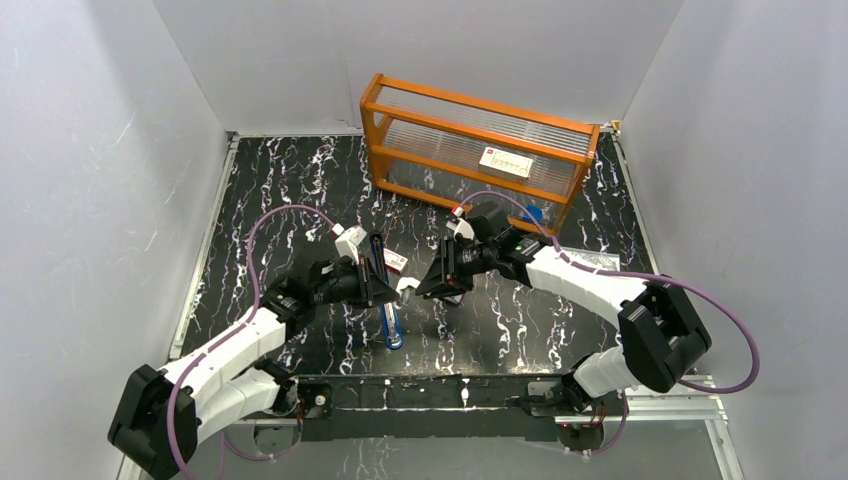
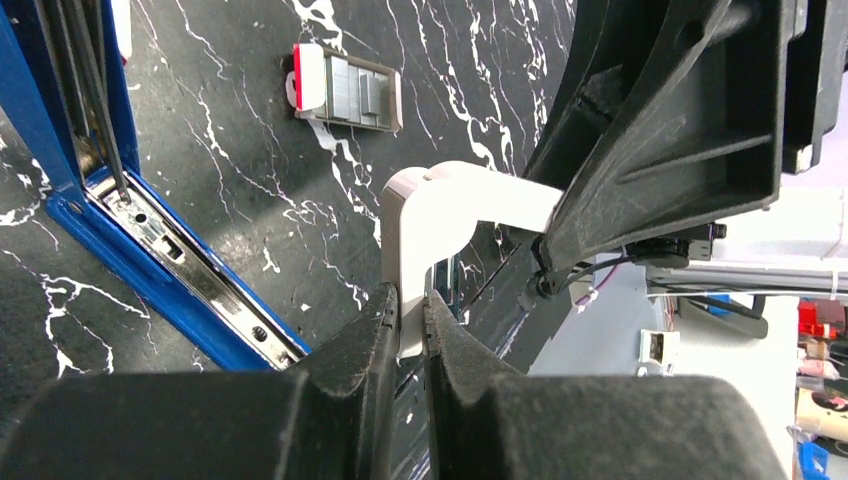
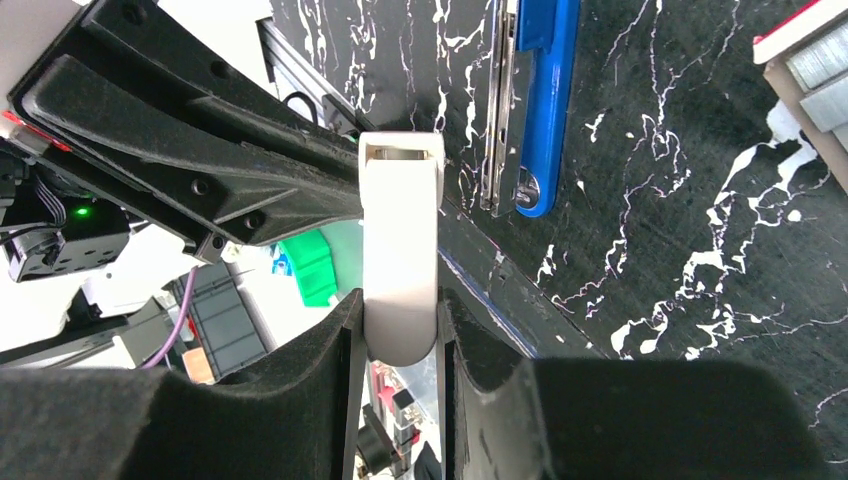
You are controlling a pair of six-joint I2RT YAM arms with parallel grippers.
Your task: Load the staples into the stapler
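Above the worktop point(image 1: 280, 200), white rounded piece point(image 1: 408, 285): aloft
Left tool point(image 2: 412, 300): pinching 1 end
Right tool point(image 3: 400, 300): pinching other end
Stapler point(image 1: 392, 325): open

Top view: from high behind the arms, downward. Wrist views: close above black white-veined bench point(image 1: 300, 190); all share slim blue stapler point(image 1: 392, 328).

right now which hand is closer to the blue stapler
Left. The left hand sits just beside the stapler, gripping a white plastic piece; the right hand grips that piece's other end, farther from the stapler.
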